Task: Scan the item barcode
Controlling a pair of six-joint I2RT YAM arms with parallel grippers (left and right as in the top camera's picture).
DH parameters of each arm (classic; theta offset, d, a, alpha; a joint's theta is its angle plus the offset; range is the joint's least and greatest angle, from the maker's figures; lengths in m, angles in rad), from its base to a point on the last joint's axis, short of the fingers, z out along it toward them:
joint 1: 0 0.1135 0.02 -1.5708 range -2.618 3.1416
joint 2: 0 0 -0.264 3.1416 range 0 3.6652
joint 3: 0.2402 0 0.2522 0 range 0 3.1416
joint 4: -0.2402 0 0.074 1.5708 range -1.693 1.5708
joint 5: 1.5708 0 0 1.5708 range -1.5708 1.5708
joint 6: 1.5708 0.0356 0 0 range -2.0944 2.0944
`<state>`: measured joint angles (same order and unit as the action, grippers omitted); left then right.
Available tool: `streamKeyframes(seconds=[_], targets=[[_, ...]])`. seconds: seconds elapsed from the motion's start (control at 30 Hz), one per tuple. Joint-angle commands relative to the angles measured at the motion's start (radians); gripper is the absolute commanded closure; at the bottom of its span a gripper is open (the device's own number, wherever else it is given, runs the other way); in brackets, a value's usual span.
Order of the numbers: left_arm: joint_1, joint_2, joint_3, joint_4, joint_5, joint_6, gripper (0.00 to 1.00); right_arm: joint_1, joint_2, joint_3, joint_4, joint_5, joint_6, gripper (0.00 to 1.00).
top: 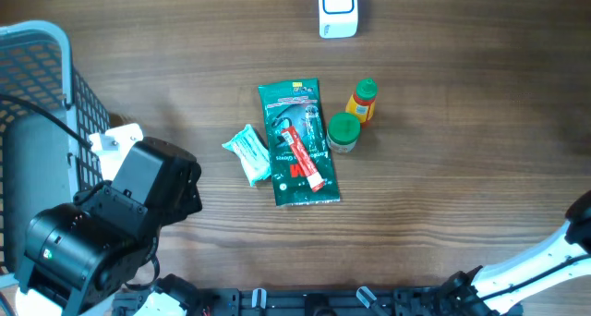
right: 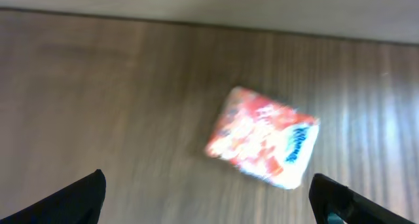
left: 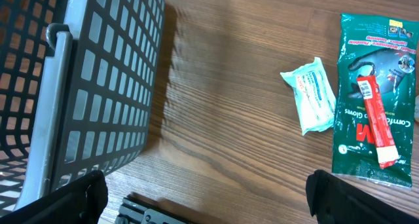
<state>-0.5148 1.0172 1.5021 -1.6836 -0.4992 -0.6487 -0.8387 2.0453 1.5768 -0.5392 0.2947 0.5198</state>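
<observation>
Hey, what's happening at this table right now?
Two robot arms are at a table to scan barcodes, but neither holds anything. The left gripper hangs open near a basket. The right gripper is open above a red and white packet lying on the wood. A green glove pack lies mid-table; a white scanner sits at the far edge.

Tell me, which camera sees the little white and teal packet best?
The left wrist view: the little white and teal packet lies whole, large and sharp there, beside the green glove bag. The overhead view shows the packet whole too, but small. The right wrist view does not show it.
</observation>
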Motion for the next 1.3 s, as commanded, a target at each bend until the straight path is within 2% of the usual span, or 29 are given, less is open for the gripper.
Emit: streamKeyframes(seconds=[0.0, 0.1, 0.2, 0.37, 0.5, 0.63, 0.87, 1.13, 1.27], targets=[[0.003, -0.003, 0.000, 0.000, -0.002, -0.013, 0.00, 0.027, -0.180, 0.003, -0.012, -0.347, 0.021, 0.00], [0.003, -0.003, 0.000, -0.001, -0.002, -0.013, 0.00, 0.096, -0.301, 0.003, -0.100, -0.525, 0.117, 0.00], [0.003, -0.003, 0.000, 0.000, -0.002, -0.013, 0.00, 0.195, -0.373, 0.003, -0.181, -0.553, 0.117, 0.00], [0.003, -0.003, 0.000, 0.000, -0.002, -0.013, 0.00, 0.542, -0.431, 0.003, -0.325, -0.559, 0.096, 0.00], [0.003, -0.003, 0.000, 0.000, -0.002, -0.013, 0.00, 0.867, -0.431, 0.003, -0.320, -0.483, -0.040, 0.00], [0.003, -0.003, 0.000, 0.000, -0.002, -0.013, 0.00, 1.035, -0.431, 0.003, -0.235, -0.499, -0.210, 0.00], [0.003, -0.003, 0.000, 0.000, -0.002, -0.013, 0.00, 1.148, -0.394, 0.044, -0.232, -0.413, -0.237, 0.00], [0.003, -0.003, 0.000, 0.000, -0.002, -0.013, 0.00, 1.157, -0.198, 0.125, -0.434, -0.367, -0.231, 0.02], [0.003, -0.003, 0.000, 0.000, -0.002, -0.013, 0.00, 1.157, -0.150, 0.125, -0.448, -0.426, -0.238, 0.13]])
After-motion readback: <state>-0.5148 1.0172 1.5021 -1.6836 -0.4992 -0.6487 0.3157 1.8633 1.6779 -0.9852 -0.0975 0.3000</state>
